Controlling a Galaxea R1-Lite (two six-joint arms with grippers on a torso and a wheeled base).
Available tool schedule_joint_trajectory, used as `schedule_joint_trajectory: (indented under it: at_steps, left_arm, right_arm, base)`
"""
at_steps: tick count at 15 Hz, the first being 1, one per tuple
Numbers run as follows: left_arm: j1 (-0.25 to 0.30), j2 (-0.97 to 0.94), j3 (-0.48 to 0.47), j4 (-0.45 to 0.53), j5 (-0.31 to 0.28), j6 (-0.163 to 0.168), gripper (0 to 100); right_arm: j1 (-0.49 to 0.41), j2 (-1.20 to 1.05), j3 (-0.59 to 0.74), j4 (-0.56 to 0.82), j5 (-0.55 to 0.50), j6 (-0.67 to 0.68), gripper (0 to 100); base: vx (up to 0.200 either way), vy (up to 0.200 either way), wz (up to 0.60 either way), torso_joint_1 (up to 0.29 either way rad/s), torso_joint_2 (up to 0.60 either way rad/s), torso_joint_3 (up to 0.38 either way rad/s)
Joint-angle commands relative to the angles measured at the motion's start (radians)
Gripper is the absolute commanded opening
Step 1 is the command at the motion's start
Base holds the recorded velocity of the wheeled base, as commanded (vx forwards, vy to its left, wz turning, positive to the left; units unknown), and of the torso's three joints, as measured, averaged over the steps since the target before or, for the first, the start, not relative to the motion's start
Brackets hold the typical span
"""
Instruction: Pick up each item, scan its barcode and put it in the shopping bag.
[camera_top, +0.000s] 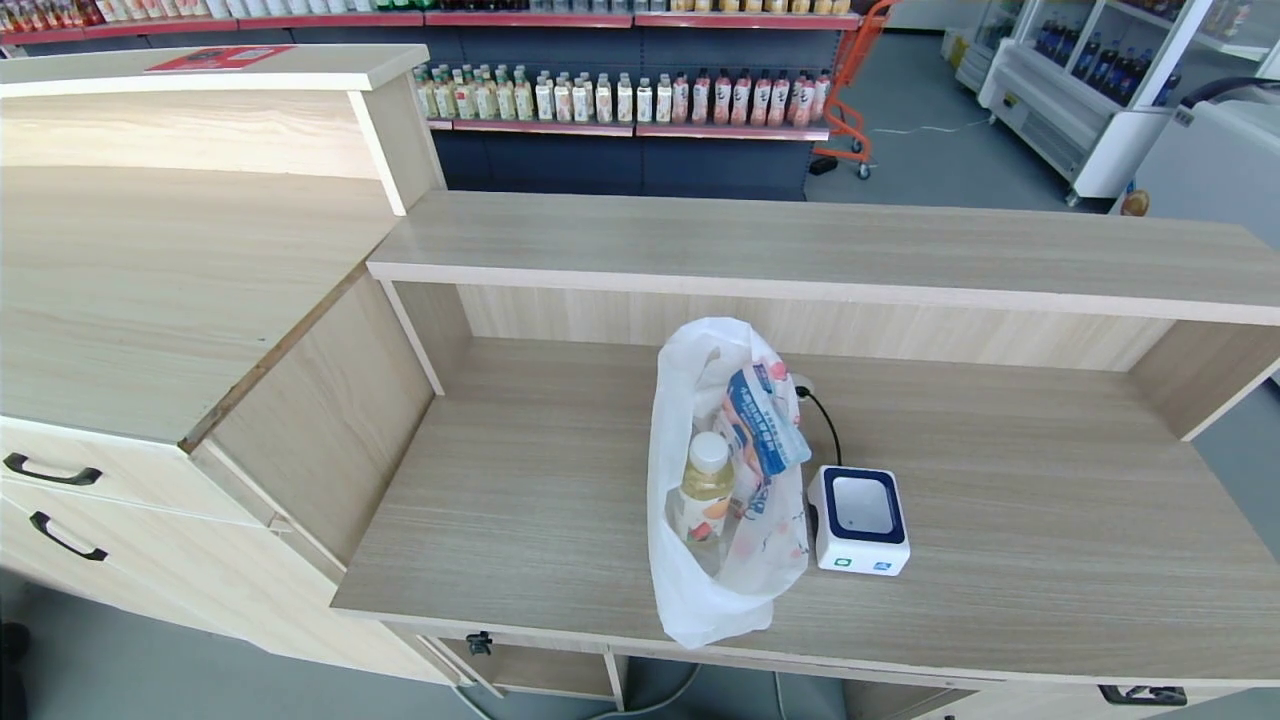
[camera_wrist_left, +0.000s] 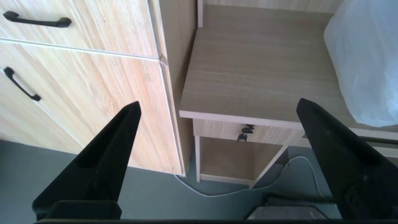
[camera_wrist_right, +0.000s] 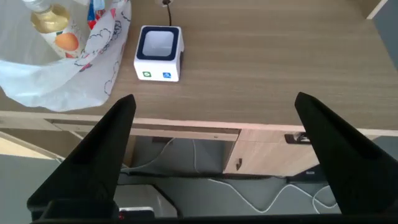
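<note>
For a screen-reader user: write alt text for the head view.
A white plastic shopping bag stands on a wooden checkout counter, holding a bottle of yellow drink and a blue packet. A white barcode scanner sits beside it.

- Bright, even indoor light falls on the counter (camera_top: 1000, 480).
- Shadows are soft and faint.
- A pale sheen sits on the scanner (camera_top: 860, 520) window.

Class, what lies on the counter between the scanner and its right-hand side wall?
Nothing: the head view shows bare counter from the scanner to the side wall.
</note>
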Motion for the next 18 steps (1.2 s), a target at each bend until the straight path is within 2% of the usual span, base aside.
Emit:
schedule_joint_trajectory:
  at_steps: [1,18]
  left_arm:
    - [-0.001,0.0,0.0,0.0,0.0,0.0,100]
    - [-0.001,0.0,0.0,0.0,0.0,-0.002,100]
  right_arm:
    - [0.004,-0.055,0.004,0.0,0.0,0.003,100]
    - [0.004,-0.055,0.004,0.005,-0.002,0.022,100]
  base:
    - [0.0,0.0,0.0,0.0,0.0,0.0]
    - [0.0,0.0,0.0,0.0,0.0,0.0]
